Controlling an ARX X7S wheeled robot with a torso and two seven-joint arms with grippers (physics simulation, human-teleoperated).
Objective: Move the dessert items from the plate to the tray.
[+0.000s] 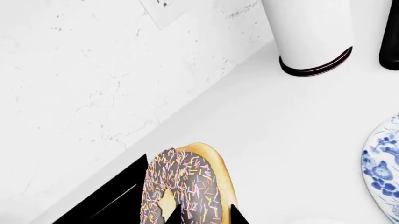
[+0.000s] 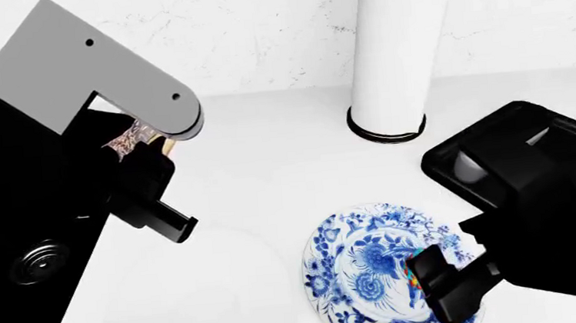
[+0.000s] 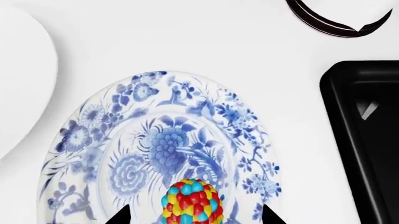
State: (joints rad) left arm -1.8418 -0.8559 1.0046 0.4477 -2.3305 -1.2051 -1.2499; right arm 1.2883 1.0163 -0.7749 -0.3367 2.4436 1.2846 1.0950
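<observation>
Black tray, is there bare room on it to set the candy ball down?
The tray looks bare in the part that shows beside the blue plate, near the white cylinder; the rest is hidden. The ball sits between the right gripper fingers. It is crowded by the sink, where the left gripper holds the donut.

The left arm reaches forward, its left end effector (image 2: 148, 153) lifted above the counter (image 2: 268, 178) beside the sink (image 2: 27, 251), fingers clamped on the donut (image 1: 187, 184). The right arm bends low over the plate (image 2: 363, 260); the right end effector (image 3: 194, 215) has its fingers spread either side of the candy ball (image 3: 190, 200), apparently not touching it.
</observation>
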